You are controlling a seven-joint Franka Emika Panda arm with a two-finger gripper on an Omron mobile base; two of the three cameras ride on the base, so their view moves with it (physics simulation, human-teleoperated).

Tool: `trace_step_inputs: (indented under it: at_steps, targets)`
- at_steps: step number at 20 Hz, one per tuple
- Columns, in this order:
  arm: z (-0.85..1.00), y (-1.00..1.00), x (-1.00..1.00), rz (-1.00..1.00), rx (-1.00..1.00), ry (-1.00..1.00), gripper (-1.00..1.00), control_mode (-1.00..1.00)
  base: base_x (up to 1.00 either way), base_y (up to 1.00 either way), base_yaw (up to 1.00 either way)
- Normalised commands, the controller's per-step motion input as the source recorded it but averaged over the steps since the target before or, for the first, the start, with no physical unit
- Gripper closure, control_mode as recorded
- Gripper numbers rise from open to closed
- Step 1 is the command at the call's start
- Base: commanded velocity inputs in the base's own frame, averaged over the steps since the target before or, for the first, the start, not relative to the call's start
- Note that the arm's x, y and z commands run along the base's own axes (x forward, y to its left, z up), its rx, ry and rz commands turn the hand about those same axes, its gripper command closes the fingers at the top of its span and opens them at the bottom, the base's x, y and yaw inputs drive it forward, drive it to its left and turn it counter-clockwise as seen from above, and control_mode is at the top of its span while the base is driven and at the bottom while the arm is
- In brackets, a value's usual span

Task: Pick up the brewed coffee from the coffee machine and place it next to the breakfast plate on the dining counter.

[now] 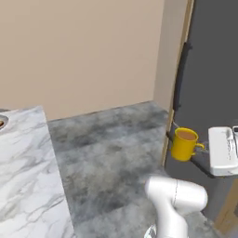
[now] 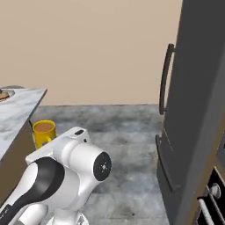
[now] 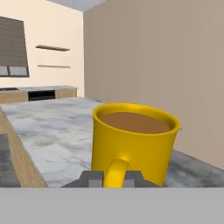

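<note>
While the jaws pinch the handle of the yellow mug (image 3: 134,142), as far as the low hand view lets me judge, it hangs upright over the floor beside the marble tabletop (image 1: 23,172). Rigid, smooth and nearly brim-full of coffee, it would likely spill if tilted.

The mug (image 1: 184,144) is bright yellow and the coffee inside it is brown. The dining counter (image 1: 25,172) has a white-grey marble top with darker veins, and its side is light wood. The floor (image 1: 111,148) is mottled dark grey. The wall (image 1: 79,51) is plain beige. The tall fridge (image 2: 197,101) is dark grey with a black handle. The arm (image 2: 66,176) is white with dark joints.
</note>
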Motion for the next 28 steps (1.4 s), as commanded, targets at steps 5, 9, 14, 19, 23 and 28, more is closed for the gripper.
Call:
trace_step_inputs:
  at_steps: [5, 9, 14, 19, 23, 28]
  targets:
    - [0.00, 0.00, 0.00, 0.00, 0.00, 0.00, 1.00, 1.00, 1.00, -0.15, 0.42]
    - [0.00, 0.00, 0.00, 0.00, 0.00, 0.00, 1.00, 1.00, 1.00, -0.79, 0.37]
    - [0.00, 0.00, 0.00, 0.00, 0.00, 0.00, 1.00, 1.00, 1.00, -0.15, 0.40]
    - [0.00, 0.00, 0.00, 0.00, 0.00, 0.00, 1.00, 1.00, 1.00, -0.12, 0.45]
    - [0.00, 0.00, 0.00, 0.00, 0.00, 0.00, 1.00, 1.00, 1.00, -0.61, 0.43]
    - [0.00, 0.00, 0.00, 0.00, 0.00, 0.00, 1.00, 1.00, 1.00, -0.54, 0.47]
